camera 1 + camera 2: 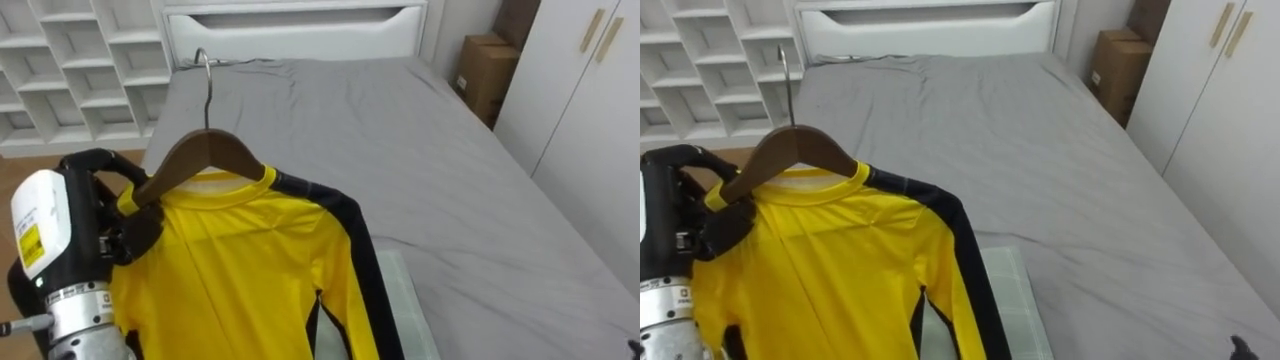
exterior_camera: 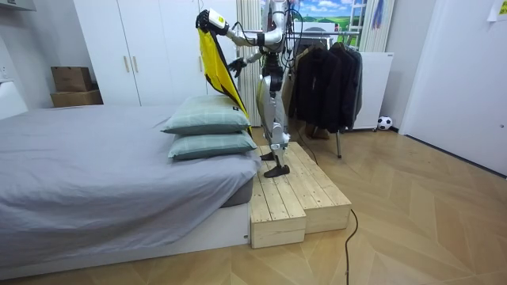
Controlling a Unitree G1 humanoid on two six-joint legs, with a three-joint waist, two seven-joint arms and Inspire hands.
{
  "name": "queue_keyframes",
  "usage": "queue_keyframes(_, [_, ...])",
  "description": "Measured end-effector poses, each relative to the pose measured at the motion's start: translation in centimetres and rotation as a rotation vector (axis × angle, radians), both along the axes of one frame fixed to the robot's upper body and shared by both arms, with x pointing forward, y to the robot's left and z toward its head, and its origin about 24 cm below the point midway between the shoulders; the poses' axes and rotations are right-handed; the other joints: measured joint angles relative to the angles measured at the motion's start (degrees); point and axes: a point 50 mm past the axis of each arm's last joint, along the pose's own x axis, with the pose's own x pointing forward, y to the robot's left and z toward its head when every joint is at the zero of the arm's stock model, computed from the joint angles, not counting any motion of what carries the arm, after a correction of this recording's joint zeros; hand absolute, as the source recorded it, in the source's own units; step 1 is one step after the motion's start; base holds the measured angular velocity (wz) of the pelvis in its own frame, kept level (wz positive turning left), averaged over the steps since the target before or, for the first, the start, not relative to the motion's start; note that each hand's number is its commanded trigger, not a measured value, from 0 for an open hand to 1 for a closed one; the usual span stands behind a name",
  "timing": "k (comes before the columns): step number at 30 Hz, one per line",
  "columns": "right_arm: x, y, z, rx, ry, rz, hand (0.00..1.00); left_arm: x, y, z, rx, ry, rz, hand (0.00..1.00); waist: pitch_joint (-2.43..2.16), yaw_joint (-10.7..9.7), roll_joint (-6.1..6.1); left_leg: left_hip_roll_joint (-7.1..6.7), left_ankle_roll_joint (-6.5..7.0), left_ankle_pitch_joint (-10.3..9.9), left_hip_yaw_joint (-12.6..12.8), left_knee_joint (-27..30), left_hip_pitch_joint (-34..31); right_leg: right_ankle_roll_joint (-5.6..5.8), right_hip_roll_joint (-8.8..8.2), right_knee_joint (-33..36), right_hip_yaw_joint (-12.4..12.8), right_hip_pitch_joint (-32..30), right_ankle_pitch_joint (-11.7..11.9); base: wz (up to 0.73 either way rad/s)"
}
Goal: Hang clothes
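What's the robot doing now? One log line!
left robot hand: grips hanger | yellow shirt: on hanger | place: over bed | hung: not yet

Bedroom: bed [image 2: 95,170], pillows [image 2: 207,131], wardrobe [image 2: 146,47], clothes rack [image 2: 329,71].

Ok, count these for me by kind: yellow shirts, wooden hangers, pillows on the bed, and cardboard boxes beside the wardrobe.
shirt: 1
hanger: 1
pillows: 2
boxes: 2
Total: 6
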Motion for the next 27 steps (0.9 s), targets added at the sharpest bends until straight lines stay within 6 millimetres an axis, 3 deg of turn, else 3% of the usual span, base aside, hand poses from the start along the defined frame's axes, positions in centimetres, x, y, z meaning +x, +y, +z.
queue_keyframes(2, [1.4, 0.6, 2.1, -0.092, -0.087, 0.083, 0.00, -0.1, 0.0, -0.2, -0.001, 0.007, 0.001, 1.00, 0.08, -0.1, 0.14, -0.02, 0.00, 0.0, 0.0, 0.0, 0.2, 0.00, -0.04, 0.3, 0.1, 0.0, 0.0, 0.00])
queue_keyframes(6, [2.2, 1.6, 4.2, -0.157, -0.180, 0.133, 0.00, -0.4, -0.3, -0.7, -0.027, 0.022, 0.005, 1.00, 0.41, 0.0, 0.79, 0.05, 0.02, -0.3, 0.3, -0.6, 1.0, 0.01, 0.09, 0.2, 0.3, -0.1, 0.0, -0.05])
queue_keyframes(8, [2.7, 2.7, 5.4, -0.188, -0.234, 0.168, 0.00, -0.4, -0.7, -1.1, -0.054, 0.032, 0.009, 1.00, 0.35, 0.7, 1.82, 0.09, 0.01, -0.6, 0.6, -1.1, 0.9, 0.02, 0.21, 0.0, 0.7, -0.5, 0.0, -0.13])
queue_keyframes(10, [3.0, 3.5, 5.9, -0.204, -0.257, 0.202, 0.00, -0.4, -0.8, -1.1, -0.060, 0.034, 0.010, 1.00, 0.28, 0.8, 1.94, 0.10, 0.01, -0.6, 0.9, -1.1, 1.0, 0.04, 0.25, -0.1, 1.2, -0.5, 0.0, -0.12])
queue_keyframes(18, [3.5, 4.7, 6.2, -0.206, -0.276, 0.254, 0.00, -0.5, -0.9, -1.3, -0.063, 0.047, 0.017, 1.00, -0.03, 1.1, 1.50, 0.09, 0.03, -0.6, 1.2, -0.8, 1.3, 0.05, 0.20, -0.1, 1.5, -0.4, 0.0, -0.02])
queue_keyframes(27, [4.1, 6.1, 6.5, -0.174, -0.272, 0.324, 0.00, -0.4, -1.0, -1.4, -0.059, 0.052, 0.016, 1.00, -0.04, 1.7, 1.54, 0.07, 0.03, -0.6, 1.5, -1.1, 2.0, 0.14, 0.23, 0.0, 1.9, 0.0, -0.1, -0.01])
